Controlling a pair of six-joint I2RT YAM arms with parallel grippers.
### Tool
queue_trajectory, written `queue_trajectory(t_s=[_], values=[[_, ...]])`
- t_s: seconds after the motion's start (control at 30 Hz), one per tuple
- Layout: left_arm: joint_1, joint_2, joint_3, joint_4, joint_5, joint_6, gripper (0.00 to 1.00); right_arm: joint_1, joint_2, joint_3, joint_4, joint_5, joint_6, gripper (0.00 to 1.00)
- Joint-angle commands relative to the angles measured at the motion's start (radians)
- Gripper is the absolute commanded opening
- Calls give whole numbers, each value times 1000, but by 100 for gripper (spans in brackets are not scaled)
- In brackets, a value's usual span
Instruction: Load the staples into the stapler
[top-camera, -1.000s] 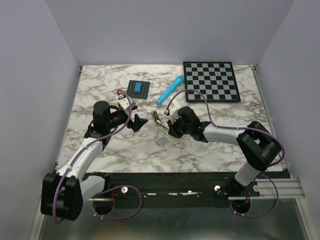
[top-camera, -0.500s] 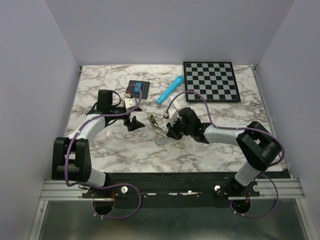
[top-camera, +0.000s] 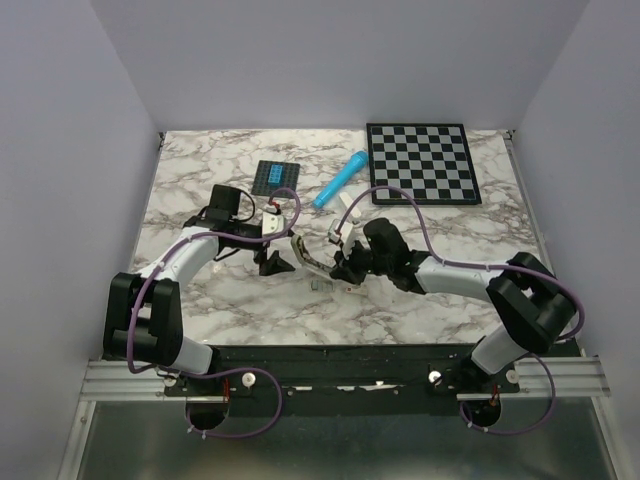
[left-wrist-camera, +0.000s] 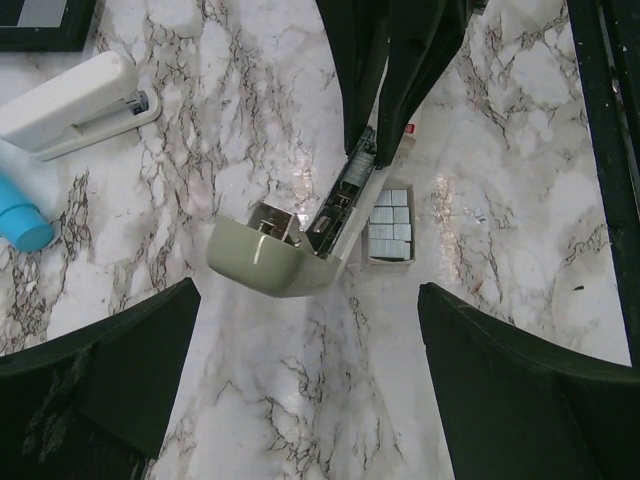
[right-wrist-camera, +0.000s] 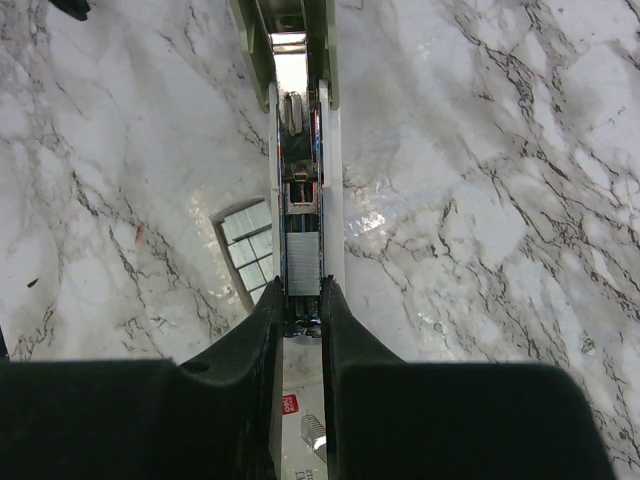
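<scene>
The stapler (top-camera: 303, 250) is held hinged open just above the table's middle. Its cream lid (left-wrist-camera: 265, 260) is swung back and the metal rail (right-wrist-camera: 303, 150) is bared. My right gripper (right-wrist-camera: 300, 310) is shut on the rail end of the stapler. A silvery staples block (right-wrist-camera: 303, 265) sits in the rail just ahead of the fingertips. A small open box (left-wrist-camera: 390, 225) with several more staple blocks lies on the table beside the rail; it also shows in the right wrist view (right-wrist-camera: 248, 240). My left gripper (left-wrist-camera: 310, 400) is open and empty, just short of the stapler's lid.
A second white stapler-like object (left-wrist-camera: 75, 95) and a blue cylinder (top-camera: 340, 179) lie behind the stapler. A dark tile with a blue block (top-camera: 277, 177) and a checkerboard (top-camera: 420, 162) are at the back. A red-labelled wrapper (right-wrist-camera: 300, 420) lies under my right gripper.
My left arm has swung in, and its open gripper has moved nearer and toward the stapler. My right gripper has shifted the open stapler slightly toward the near edge.
</scene>
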Motion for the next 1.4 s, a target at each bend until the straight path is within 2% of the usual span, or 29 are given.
queue_trajectory(t_s=[0.0, 0.13, 0.33, 0.43, 0.47, 0.53, 0.57, 0.67, 0.8, 0.9, 1.1, 1.37], values=[[-3, 3, 27, -23, 55, 79, 99, 19, -46, -18, 63, -54, -36, 1], [-12, 8, 48, -92, 45, 112, 96, 24, -57, -24, 62, -57, -41, 1], [-21, 20, 82, -161, 61, 175, 85, 28, -62, -24, 57, -59, -47, 1], [-27, 28, 102, -211, 72, 213, 75, 31, -60, -23, 53, -56, -52, 1], [-30, 31, 108, -227, 75, 227, 67, 34, -59, -21, 52, -56, -53, 1], [-35, 43, 119, -271, 77, 266, 60, 35, -59, -20, 51, -56, -56, 1], [-39, 49, 131, -287, 78, 282, 46, 36, -59, -20, 51, -56, -56, 1], [-50, 72, 157, -357, 86, 354, 28, 38, -57, -20, 48, -45, -59, 1], [-65, 85, 180, -403, 89, 398, 14, 38, -56, -15, 43, -28, -67, 1], [-90, 74, 187, -396, 65, 386, 13, 36, -57, -11, 48, 4, -72, 1], [-138, 52, 182, -270, -14, 235, 13, 38, -46, 19, 42, 119, -86, 1], [-182, 153, 265, -196, -86, 184, 13, 36, 38, 74, 51, 203, -113, 1]])
